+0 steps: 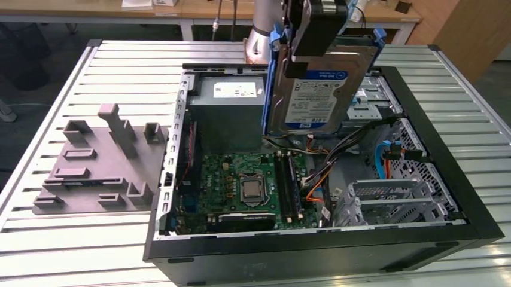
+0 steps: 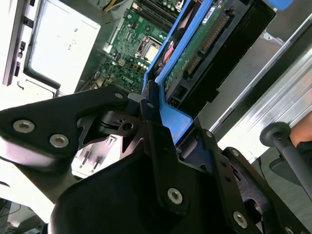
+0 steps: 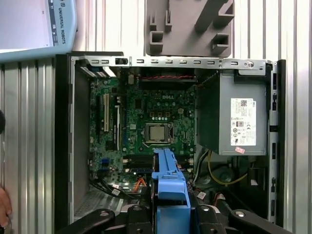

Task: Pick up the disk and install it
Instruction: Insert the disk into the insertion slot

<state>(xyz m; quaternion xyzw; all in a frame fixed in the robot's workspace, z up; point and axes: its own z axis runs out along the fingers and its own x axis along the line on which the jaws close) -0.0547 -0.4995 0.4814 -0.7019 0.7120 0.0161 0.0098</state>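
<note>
The disk [image 1: 315, 98] is a silver-grey drive with a blue-and-white label and blue plastic rails. It hangs upright over the back right part of the open computer case [image 1: 447, 173] in the exterior view. My gripper [image 1: 313, 51] is shut on its upper end, above the case. In the second wrist view the black fingers [image 2: 155, 127] clamp the blue rail, with the disk [image 2: 207, 46] running away from them toward the motherboard. In the first wrist view the gripper [image 3: 170, 210] holds the disk's blue rail [image 3: 168, 183] edge-on over the case interior.
Inside the case lie a green motherboard [image 1: 248, 185], a grey power-supply box [image 1: 230, 101] and a silver metal cage [image 1: 395, 200] with loose cables. A grey fixture plate [image 1: 96, 161] sits on the slatted table [image 1: 48, 251] at the exterior view's left. A person's hand [image 3: 4, 207] is near the case.
</note>
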